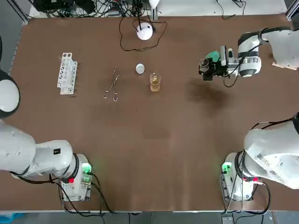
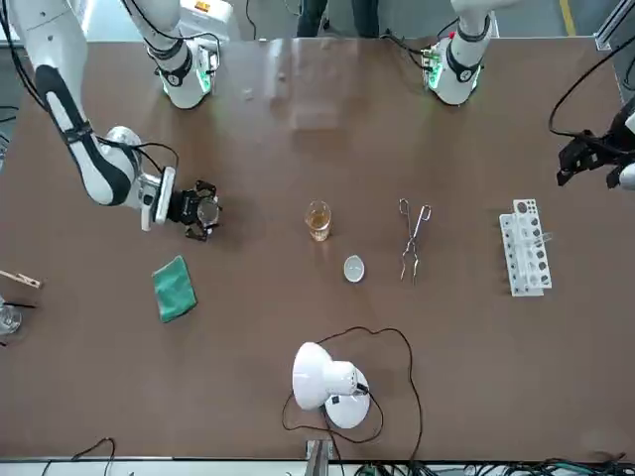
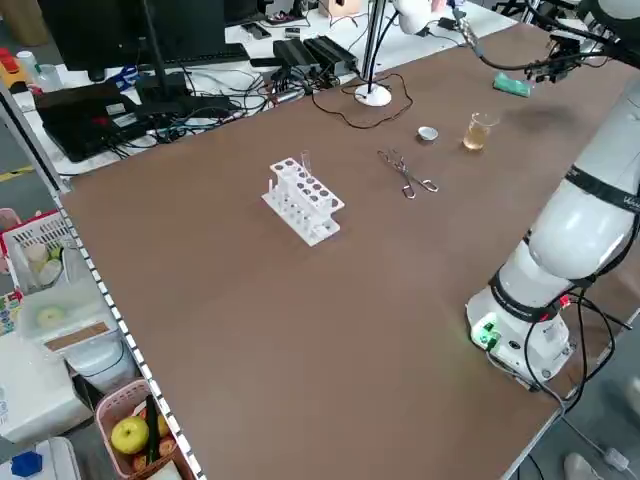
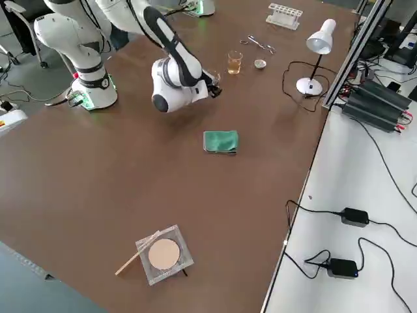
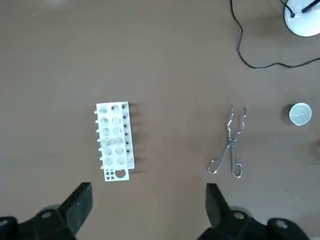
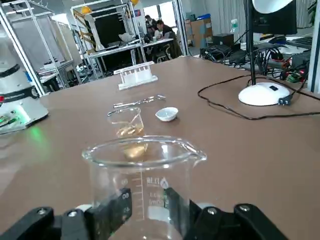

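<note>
My right gripper (image 1: 204,69) is shut on an empty clear glass beaker (image 6: 145,170) and holds it upright above the table's far right part, its fingers (image 6: 116,211) clamped on the beaker's wall. The front view shows the same beaker (image 2: 205,210) in the gripper (image 2: 201,212). A green cloth (image 2: 174,288) lies just beyond it. My left gripper (image 5: 147,200) hangs open and high over the table's left side, near a white test tube rack (image 5: 115,141), with nothing between its fingers.
Mid-table stand a small beaker of amber liquid (image 1: 155,82), a small white dish (image 1: 140,69) and metal tongs (image 1: 112,86). A white desk lamp (image 1: 145,31) with its cord sits at the far edge. A square holding a round tan disc (image 4: 164,253) lies far right.
</note>
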`<action>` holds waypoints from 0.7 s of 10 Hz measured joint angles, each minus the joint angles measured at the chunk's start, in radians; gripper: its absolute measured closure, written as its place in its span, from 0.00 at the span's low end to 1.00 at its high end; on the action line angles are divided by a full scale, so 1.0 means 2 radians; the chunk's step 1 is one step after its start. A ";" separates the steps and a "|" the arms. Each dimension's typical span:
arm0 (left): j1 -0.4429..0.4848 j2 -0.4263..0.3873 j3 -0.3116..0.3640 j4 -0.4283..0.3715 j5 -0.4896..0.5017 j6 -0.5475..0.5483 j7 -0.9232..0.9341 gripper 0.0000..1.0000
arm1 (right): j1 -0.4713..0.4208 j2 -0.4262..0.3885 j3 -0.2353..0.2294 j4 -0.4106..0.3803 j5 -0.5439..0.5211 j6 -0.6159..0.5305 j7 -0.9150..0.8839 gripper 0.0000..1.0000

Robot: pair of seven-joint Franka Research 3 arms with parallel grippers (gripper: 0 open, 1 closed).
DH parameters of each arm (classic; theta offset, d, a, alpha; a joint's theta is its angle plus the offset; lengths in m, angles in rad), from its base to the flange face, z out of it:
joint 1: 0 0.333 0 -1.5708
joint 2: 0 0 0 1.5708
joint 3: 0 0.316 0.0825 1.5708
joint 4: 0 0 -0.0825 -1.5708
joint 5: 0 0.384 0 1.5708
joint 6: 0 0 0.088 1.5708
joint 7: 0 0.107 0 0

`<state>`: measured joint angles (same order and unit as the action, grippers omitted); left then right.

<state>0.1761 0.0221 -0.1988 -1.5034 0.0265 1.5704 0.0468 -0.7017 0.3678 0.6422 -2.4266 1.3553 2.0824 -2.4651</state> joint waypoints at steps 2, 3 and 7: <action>0.004 0.008 0.000 0.000 0.000 -0.001 0.000 0.00 | -0.052 0.023 -0.016 0.002 -0.094 -0.019 -0.001 0.62; 0.004 0.015 0.000 0.000 0.000 -0.001 0.000 0.00 | -0.064 0.036 -0.040 0.013 -0.135 -0.036 -0.002 0.62; 0.005 0.016 0.000 0.014 0.000 -0.001 -0.001 0.00 | -0.070 0.113 -0.110 0.082 -0.215 -0.088 -0.032 0.62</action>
<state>0.1861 0.0533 -0.1985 -1.4760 0.0265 1.5679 0.0440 -0.8409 0.5934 0.4217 -2.2629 0.9250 1.9073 -2.5293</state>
